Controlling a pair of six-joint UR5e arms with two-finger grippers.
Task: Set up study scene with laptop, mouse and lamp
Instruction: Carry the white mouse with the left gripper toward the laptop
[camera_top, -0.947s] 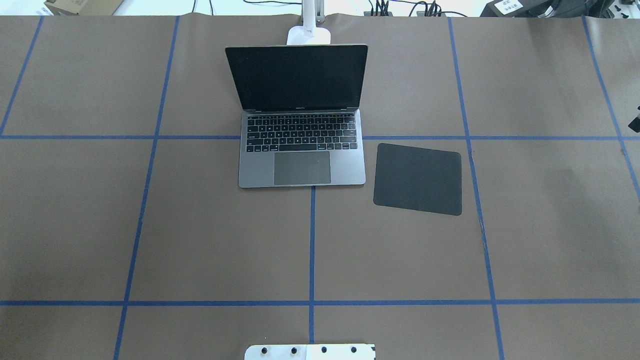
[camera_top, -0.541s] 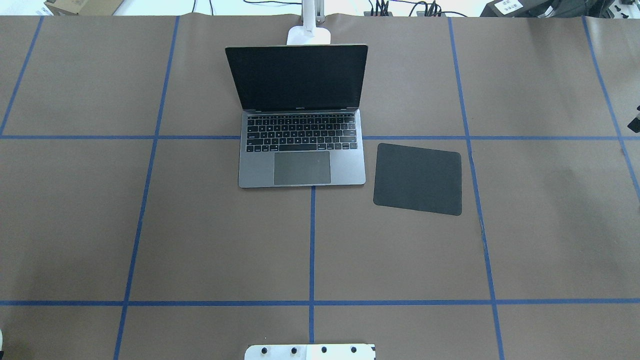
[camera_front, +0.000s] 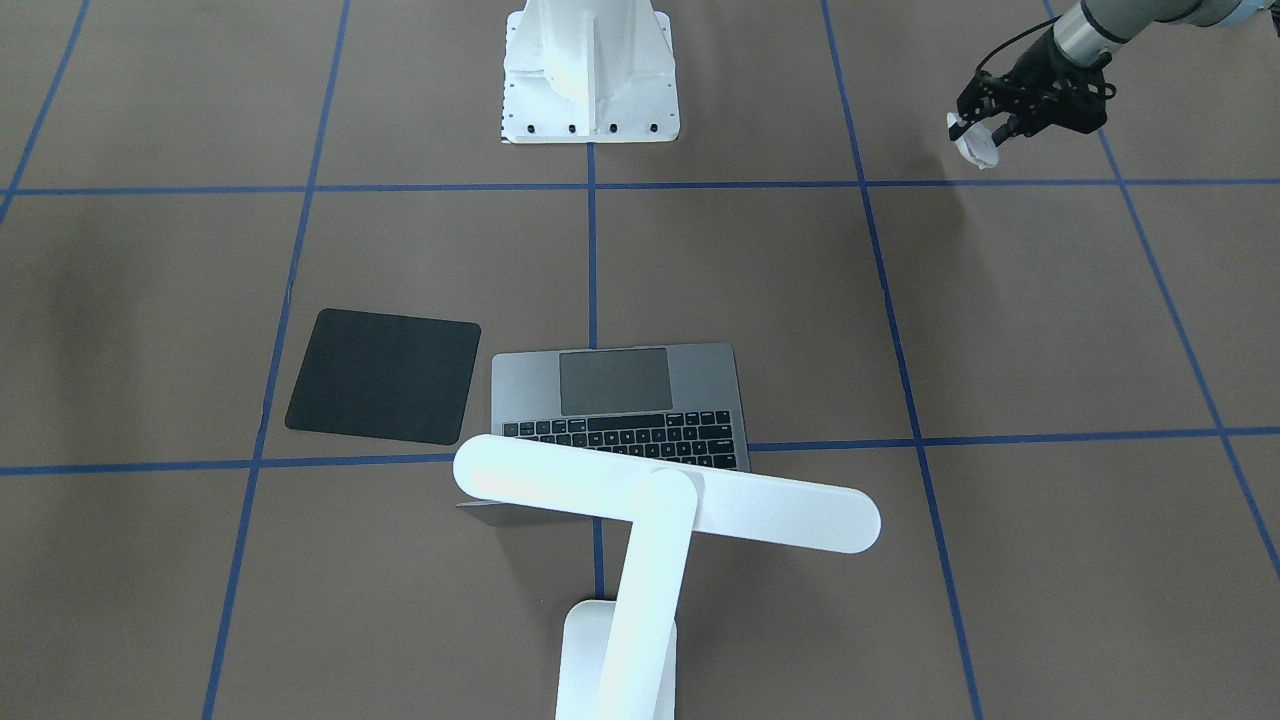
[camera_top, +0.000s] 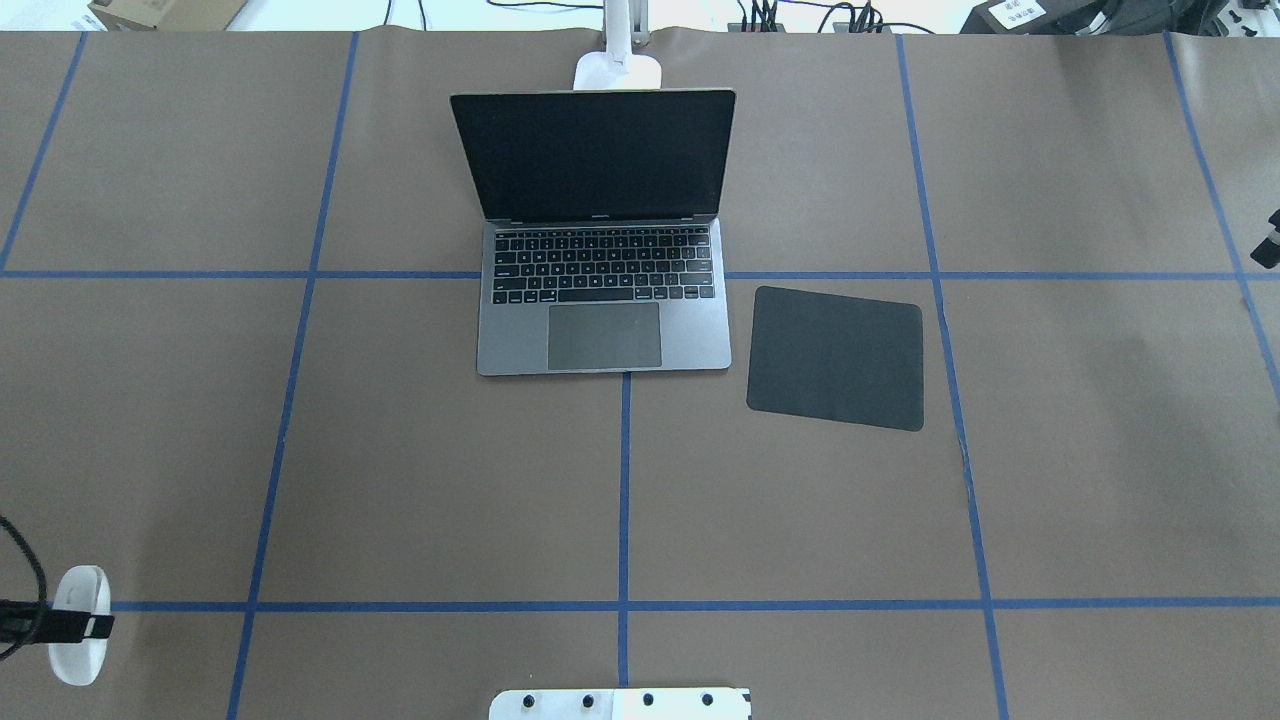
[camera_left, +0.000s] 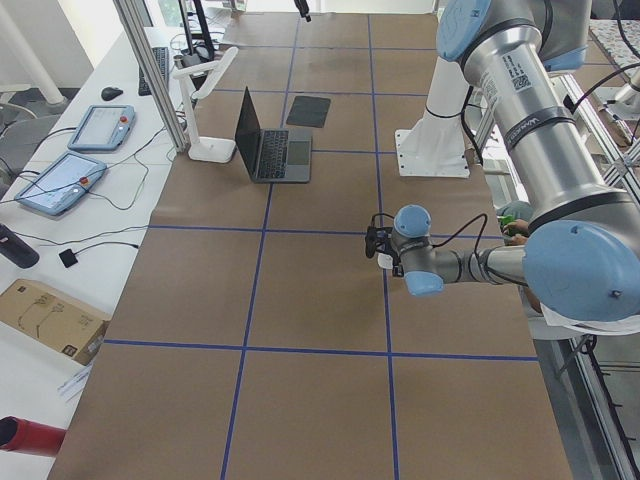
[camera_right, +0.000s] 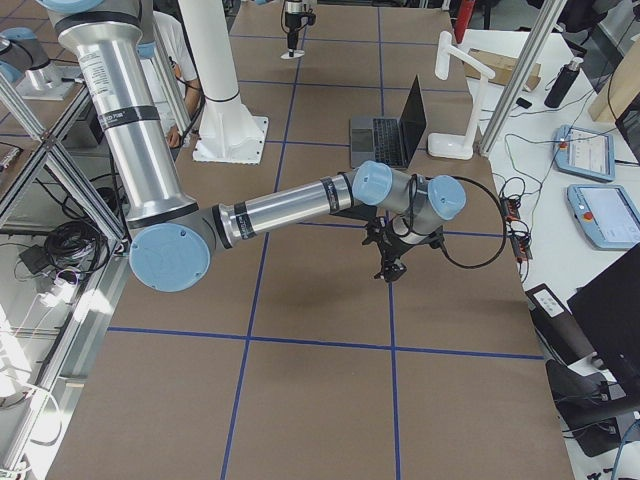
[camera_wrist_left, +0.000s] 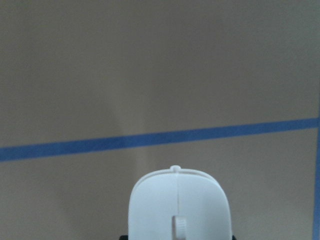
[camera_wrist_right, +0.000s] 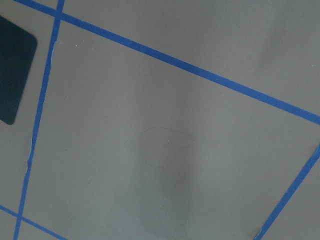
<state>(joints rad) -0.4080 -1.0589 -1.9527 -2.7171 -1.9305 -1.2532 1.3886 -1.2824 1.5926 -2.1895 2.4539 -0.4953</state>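
Note:
The laptop (camera_top: 603, 335) stands open at the table's far middle, its dark screen facing the robot. Behind it is the lamp (camera_front: 668, 497), whose bar head hangs over the laptop's lid; its base (camera_top: 617, 72) shows in the overhead view. My left gripper (camera_top: 82, 627) is shut on the white mouse (camera_top: 78, 592) and holds it above the table's near left corner. The mouse (camera_wrist_left: 179, 205) fills the bottom of the left wrist view. My right gripper (camera_top: 1272, 242) barely shows at the right edge, and I cannot tell whether it is open or shut.
A flat black square pad (camera_top: 835, 357) lies just right of the laptop. The white bolted pedestal (camera_front: 590, 70) sits at the near middle edge. Blue tape lines grid the brown table cover. Tablets, cables and boxes lie beyond the far edge.
My left gripper has come into the overhead view at the lower left, carrying the mouse inward. The laptop, lamp and pad have not moved.

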